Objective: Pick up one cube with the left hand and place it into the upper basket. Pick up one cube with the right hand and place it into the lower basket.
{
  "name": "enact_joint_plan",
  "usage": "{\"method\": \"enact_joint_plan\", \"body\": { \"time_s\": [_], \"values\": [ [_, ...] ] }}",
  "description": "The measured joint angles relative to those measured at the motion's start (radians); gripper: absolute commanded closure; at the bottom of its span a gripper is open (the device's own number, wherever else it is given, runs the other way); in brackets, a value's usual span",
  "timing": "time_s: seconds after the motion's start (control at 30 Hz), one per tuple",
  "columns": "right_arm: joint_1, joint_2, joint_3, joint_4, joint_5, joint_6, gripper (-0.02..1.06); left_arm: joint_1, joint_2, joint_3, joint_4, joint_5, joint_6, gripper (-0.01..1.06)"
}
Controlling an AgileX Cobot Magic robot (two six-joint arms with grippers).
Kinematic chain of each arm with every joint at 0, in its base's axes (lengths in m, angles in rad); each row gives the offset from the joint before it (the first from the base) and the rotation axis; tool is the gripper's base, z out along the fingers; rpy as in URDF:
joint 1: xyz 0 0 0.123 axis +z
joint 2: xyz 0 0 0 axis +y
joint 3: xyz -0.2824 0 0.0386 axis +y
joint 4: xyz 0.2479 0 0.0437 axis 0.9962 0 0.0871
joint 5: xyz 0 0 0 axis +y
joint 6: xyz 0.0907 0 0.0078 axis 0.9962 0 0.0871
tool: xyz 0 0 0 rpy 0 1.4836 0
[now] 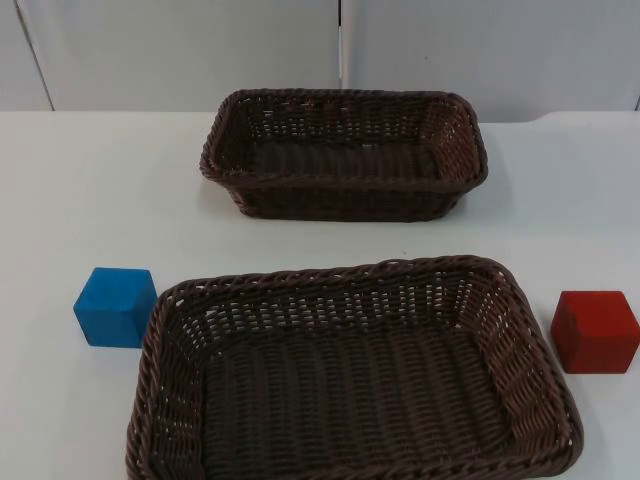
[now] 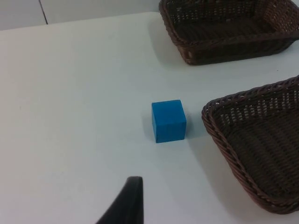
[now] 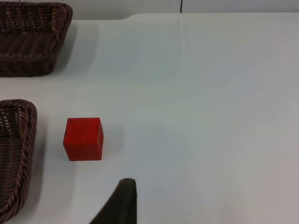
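A blue cube (image 1: 115, 306) rests on the white table just left of the lower basket (image 1: 330, 272). A red cube (image 1: 595, 331) rests just right of that basket. The upper basket (image 1: 340, 182) stands farther back, and both dark wicker baskets hold nothing. My left gripper (image 2: 128, 205) hovers short of the blue cube (image 2: 168, 121), apart from it, with the lower basket (image 2: 219, 135) beside the cube. My right gripper (image 3: 121, 203) hovers short of the red cube (image 3: 83, 138), also apart from it. Neither gripper holds anything.
The grey partition wall (image 1: 180, 50) closes the table behind the upper basket. Open white table (image 3: 210, 116) lies to the outer side of the red cube, and open table (image 2: 70, 102) lies to the outer side of the blue cube.
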Motion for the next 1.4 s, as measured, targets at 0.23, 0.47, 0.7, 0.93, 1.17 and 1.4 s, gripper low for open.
{"method": "enact_joint_plan", "body": {
  "time_s": [0.23, 0.47, 0.7, 0.93, 1.17, 1.4],
  "values": [
    [0.0, 0.0, 0.0, 0.0, 0.0, 0.0, -0.01, 0.0, 0.055, 0.0, 0.0, 0.0, 0.0, 0.0],
    [0.0, 0.0, 0.0, 0.0, 0.0, 0.0, -0.01, 0.0, 0.089, 0.0, 0.0, 0.0, 0.0, 0.0],
    [0.0, 0.0, 0.0, 0.0, 0.0, 0.0, -0.01, 0.0, 0.093, 0.0, 0.0, 0.0, 0.0, 0.0],
    [0.0, 0.0, 0.0, 0.0, 0.0, 0.0, -0.01, 0.0, 0.093, -0.018, 0.0, -0.049, 0.0, 0.0],
    [0.0, 0.0, 0.0, 0.0, 0.0, 0.0, -0.01, 0.0, 0.146, -0.031, 0.0, -0.135, 0.0, 0.0],
    [0.0, 0.0, 0.0, 0.0, 0.0, 0.0, -0.01, 0.0, 0.273, -0.031, 0.0, -0.188, 0.0, 0.0]
  ]
}}
